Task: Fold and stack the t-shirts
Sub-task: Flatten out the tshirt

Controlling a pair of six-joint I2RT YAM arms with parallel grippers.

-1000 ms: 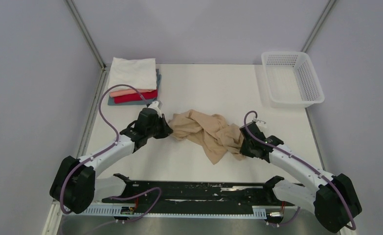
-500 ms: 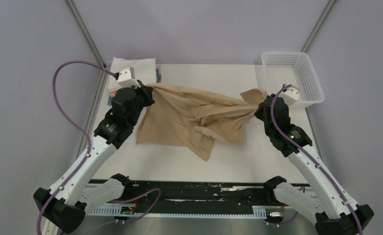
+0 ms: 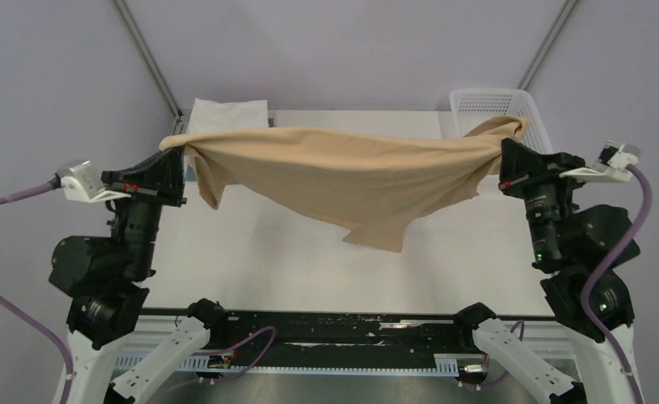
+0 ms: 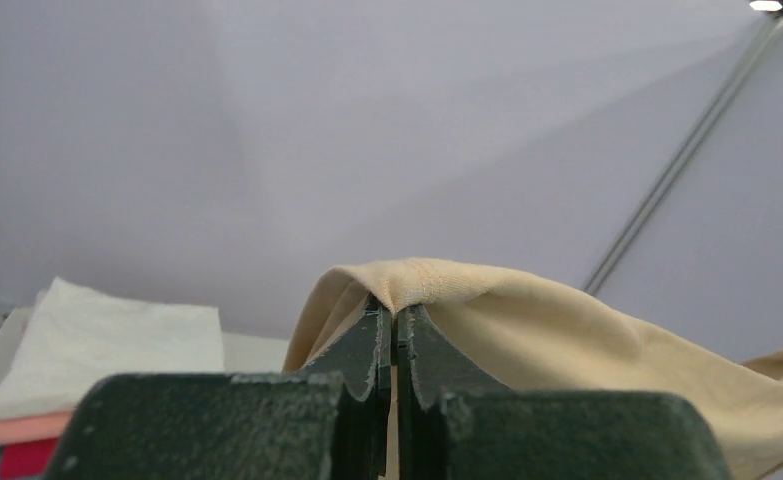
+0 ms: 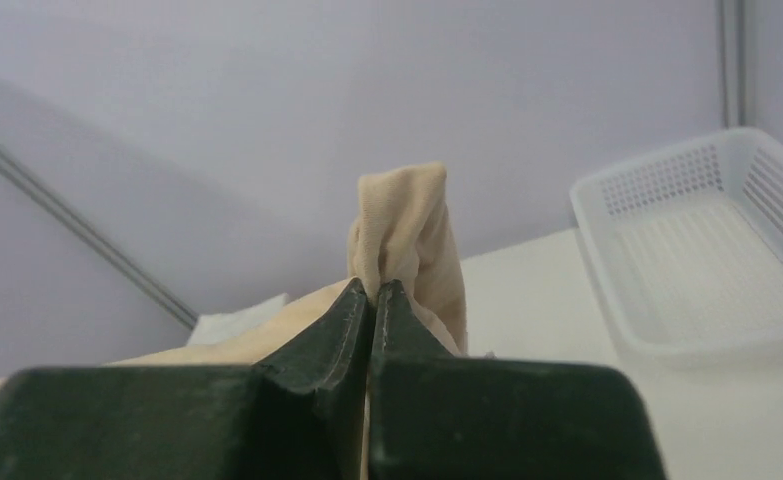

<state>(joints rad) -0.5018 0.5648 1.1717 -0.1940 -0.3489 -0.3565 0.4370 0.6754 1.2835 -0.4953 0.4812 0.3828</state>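
The tan t-shirt (image 3: 342, 168) hangs stretched in the air between my two grippers, well above the table, sagging in the middle with a corner drooping at the lower centre. My left gripper (image 3: 174, 160) is shut on its left end; in the left wrist view the cloth (image 4: 527, 320) folds over the closed fingertips (image 4: 395, 315). My right gripper (image 3: 507, 156) is shut on the right end, where a bunch of cloth (image 5: 407, 225) sticks up from the tips (image 5: 377, 292). The stack of folded shirts (image 3: 229, 114) with the white one on top lies at the back left, partly hidden by the tan shirt.
A white plastic mesh basket (image 3: 481, 103) stands at the back right, partly behind the shirt and the right gripper; it shows in the right wrist view (image 5: 697, 250). The folded stack shows at lower left in the left wrist view (image 4: 97, 340).
Both arms have risen and spread apart, lifting the tan shirt from a crumpled heap on the table into a taut hanging span. Both grippers stayed shut on it.
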